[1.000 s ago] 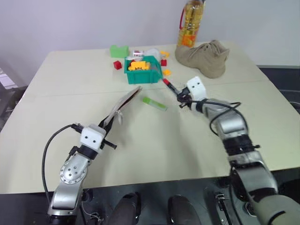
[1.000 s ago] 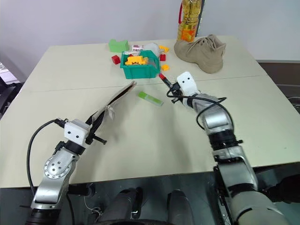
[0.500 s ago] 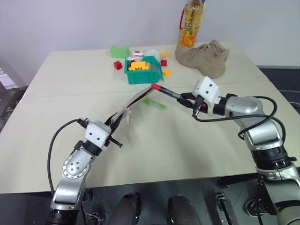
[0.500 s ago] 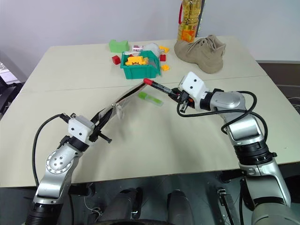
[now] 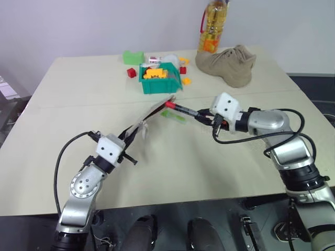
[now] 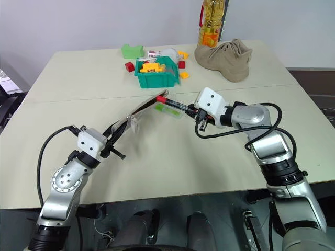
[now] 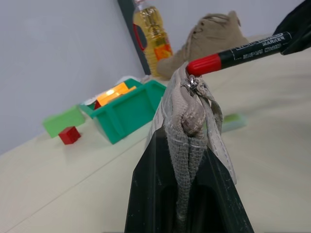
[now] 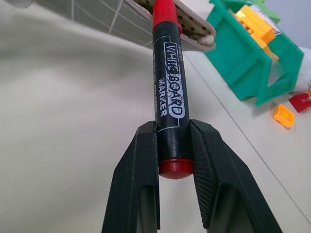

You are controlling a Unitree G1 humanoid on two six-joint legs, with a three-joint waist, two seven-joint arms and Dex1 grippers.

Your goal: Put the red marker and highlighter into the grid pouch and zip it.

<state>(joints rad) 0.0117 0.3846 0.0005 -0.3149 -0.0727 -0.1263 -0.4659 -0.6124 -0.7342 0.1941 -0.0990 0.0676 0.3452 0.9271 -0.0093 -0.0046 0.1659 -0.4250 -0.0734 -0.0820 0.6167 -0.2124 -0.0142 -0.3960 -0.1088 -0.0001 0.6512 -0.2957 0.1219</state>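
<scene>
My left gripper [image 5: 125, 142] is shut on the near end of the grid pouch [image 5: 149, 116], which rises off the table at a slant toward the green bin. In the left wrist view the pouch [image 7: 187, 126] stands edge-on between the fingers, its zipper pull [image 7: 193, 83] at the far top. My right gripper [image 5: 203, 114] is shut on the red marker [image 5: 180, 108] by its rear end. The marker [image 8: 167, 92] points at the pouch, its red cap touching the top edge beside the zipper pull. The lime-green highlighter [image 5: 175, 116] lies on the table just under the marker.
A green bin [image 5: 159, 78] of yellow blocks stands behind the pouch, with loose red and yellow blocks and a green block [image 5: 133, 56] around it. A tan boot [image 5: 227, 65] and an oil bottle [image 5: 212, 29] stand at the back right.
My right gripper has drawn back toward me and turned, swinging the marker round so its red cap now meets the pouch's top end. The left gripper keeps its hold on the raised pouch.
</scene>
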